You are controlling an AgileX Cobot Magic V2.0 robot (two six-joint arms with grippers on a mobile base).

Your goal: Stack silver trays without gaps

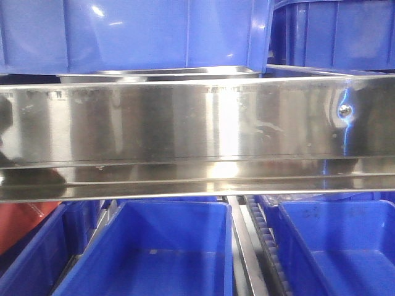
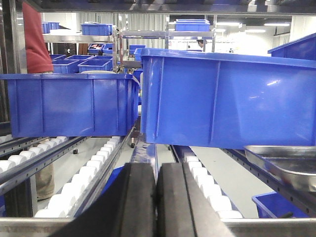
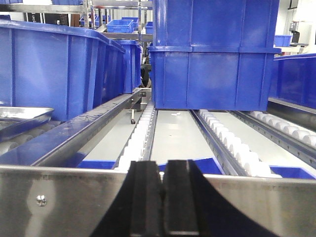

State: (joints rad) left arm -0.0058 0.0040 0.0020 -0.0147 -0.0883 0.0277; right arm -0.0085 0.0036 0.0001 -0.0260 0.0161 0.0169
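Observation:
A silver tray shows as a thin steel rim under a blue bin, just behind the shelf rail. In the left wrist view a silver tray sits on the rollers at the right, below a blue bin. In the right wrist view a tray corner sits at the far left. My left gripper is shut and empty, low in front of the roller lane. My right gripper is shut and empty, at the rail's near side. Neither gripper touches a tray.
Blue bins stand on the roller lanes: one at the left, stacked ones ahead, a row at the left. Lower blue bins sit under the rail. A person in red stands at the left.

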